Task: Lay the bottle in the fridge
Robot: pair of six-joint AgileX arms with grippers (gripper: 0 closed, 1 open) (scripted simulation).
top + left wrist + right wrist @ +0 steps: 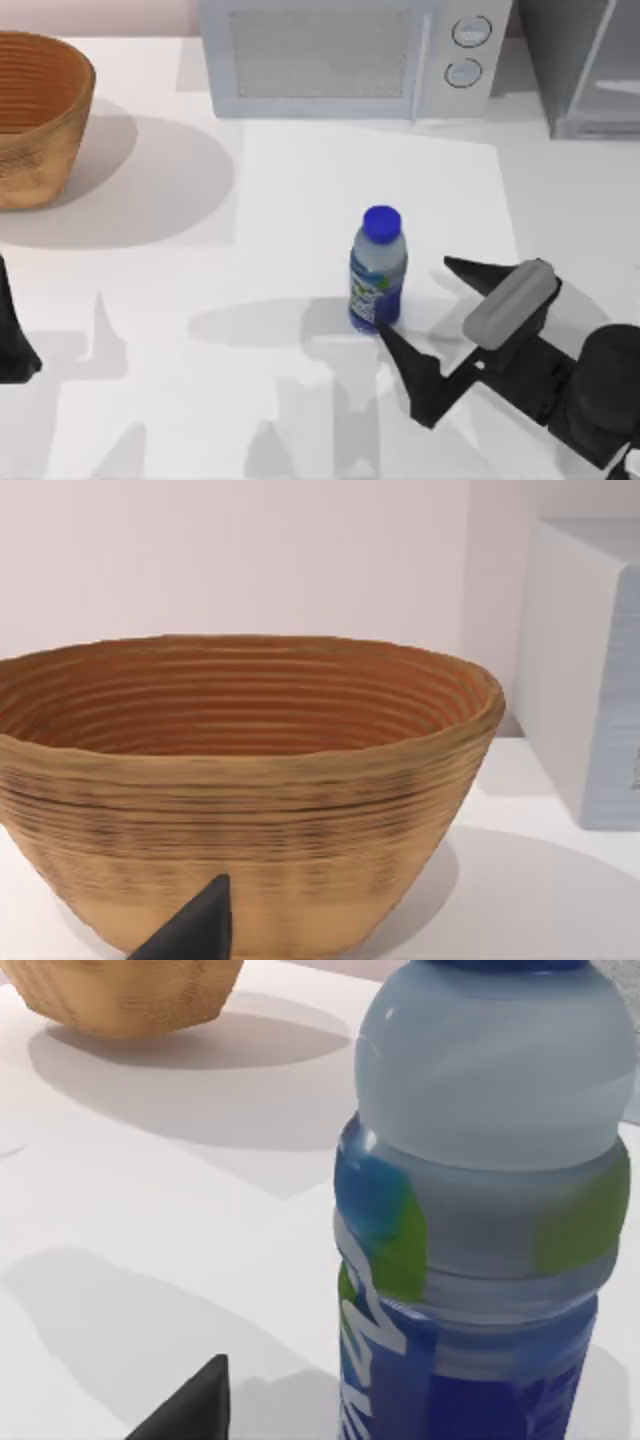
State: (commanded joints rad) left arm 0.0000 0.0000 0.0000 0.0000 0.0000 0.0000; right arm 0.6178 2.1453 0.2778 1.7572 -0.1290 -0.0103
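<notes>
The bottle (378, 270) stands upright near the middle of the table, clear with a round blue cap and a blue-and-green label. It looms close in the right wrist view (480, 1210). My right gripper (416, 298) lies just to its right, open, with one dark fingertip (388, 333) close to the bottle's base and the other farther right. Nothing is held between the fingers. The fridge (585, 70), grey with a pale-framed glassy panel, sits at the back right corner, partly in view. My left arm (12, 345) is parked at the table's left edge.
A white microwave (350, 55) with two round knobs stands at the back centre, left of the fridge. A woven basket (40, 115) sits at the back left, right in front of the left wrist camera (240, 780).
</notes>
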